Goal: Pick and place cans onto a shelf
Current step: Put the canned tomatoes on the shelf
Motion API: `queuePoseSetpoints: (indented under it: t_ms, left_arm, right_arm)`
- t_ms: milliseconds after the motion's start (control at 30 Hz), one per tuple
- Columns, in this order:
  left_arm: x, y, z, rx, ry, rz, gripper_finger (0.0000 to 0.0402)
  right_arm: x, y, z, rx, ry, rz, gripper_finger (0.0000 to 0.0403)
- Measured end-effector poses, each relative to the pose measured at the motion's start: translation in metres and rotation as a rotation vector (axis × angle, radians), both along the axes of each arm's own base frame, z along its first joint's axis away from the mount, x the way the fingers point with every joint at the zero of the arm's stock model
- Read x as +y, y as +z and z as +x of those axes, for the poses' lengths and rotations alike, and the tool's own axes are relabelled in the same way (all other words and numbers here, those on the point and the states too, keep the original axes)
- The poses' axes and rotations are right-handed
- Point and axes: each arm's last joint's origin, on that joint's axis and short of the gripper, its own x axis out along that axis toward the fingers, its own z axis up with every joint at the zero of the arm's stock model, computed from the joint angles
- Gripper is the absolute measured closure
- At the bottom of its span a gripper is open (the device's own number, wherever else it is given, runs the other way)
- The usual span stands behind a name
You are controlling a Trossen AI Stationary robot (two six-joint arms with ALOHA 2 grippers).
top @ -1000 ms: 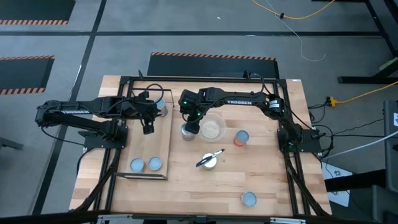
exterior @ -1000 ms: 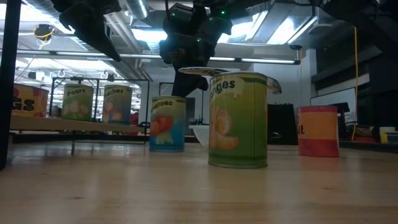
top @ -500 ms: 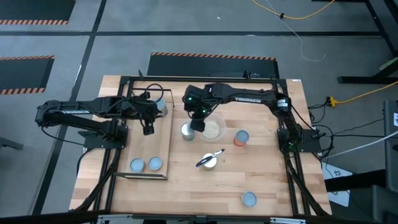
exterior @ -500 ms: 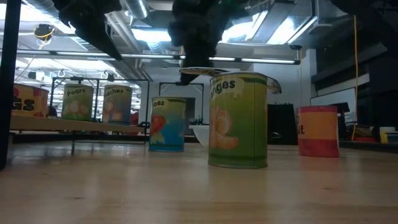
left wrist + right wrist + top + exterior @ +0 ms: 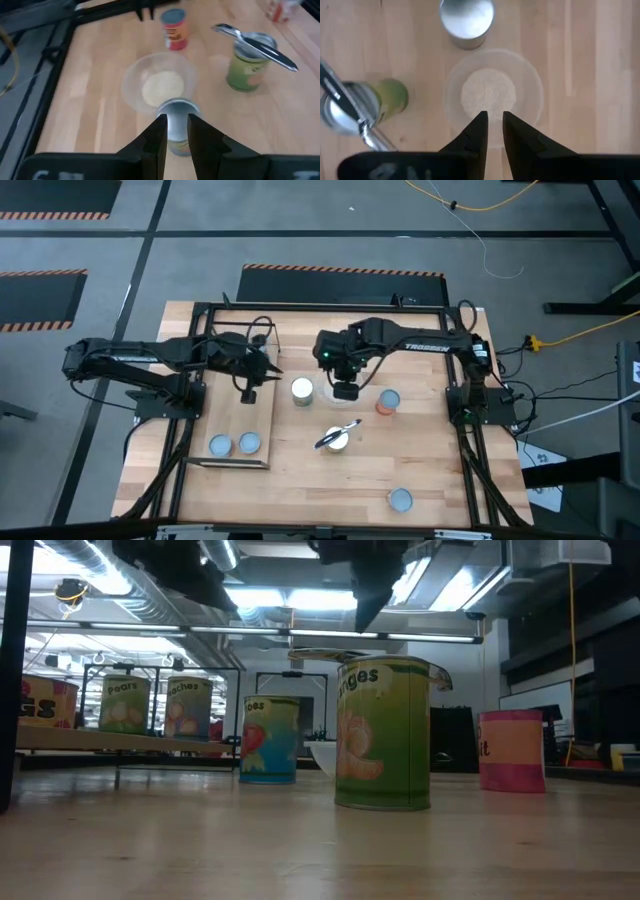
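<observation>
Bowl mostly hidden under right tool (fingers slightly parted, empty); left tool likewise.

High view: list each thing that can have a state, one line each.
Left gripper: slightly open, empty, over shelf.
Right gripper: slightly open, empty, over bowl.
Green can: upright, utensil across top.
Silver-topped can: upright, beside bowl.
Shelf cans: upright.

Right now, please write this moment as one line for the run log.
left gripper: empty, over shelf edge, facing can | right gripper: empty, above bowl | shelf: three cans visible
</observation>
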Motion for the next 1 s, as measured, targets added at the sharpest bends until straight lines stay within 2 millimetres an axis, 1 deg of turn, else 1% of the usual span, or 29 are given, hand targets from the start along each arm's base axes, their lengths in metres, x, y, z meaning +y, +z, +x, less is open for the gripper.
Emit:
queuePoseSetpoints:
  t_ms: [133,300,500,667,800,1000]
  left_arm:
    - [-0.001,-0.011,0.015,0.035,-0.111,0.041,0.0333]
    - [-0.001,-0.031,0.033,0.104,-0.225,0.069,0.0333]
    - [0.001,-0.055,0.048,0.2,-0.28,0.114,0.0333]
    - [0.002,-0.069,0.058,0.24,-0.313,0.144,0.0333]
    - [0.003,-0.077,0.062,0.272,-0.296,0.166,0.0333]
    - [0.004,-0.08,0.064,0.282,-0.279,0.187,0.0333]
  right_arm:
    - [0.007,-0.005,0.0,0.014,0.035,-0.003,0.034]
    - [0.009,-0.029,-0.008,0.092,0.041,0.0,0.034]
    - [0.007,-0.054,-0.018,0.086,0.039,0.023,0.034]
    - [0.004,-0.063,-0.018,0.061,0.044,0.075,0.034]
    - [0.004,-0.065,-0.015,0.037,0.052,0.073,0.034]
    - [0.004,-0.064,-0.014,0.02,0.06,0.071,0.034]
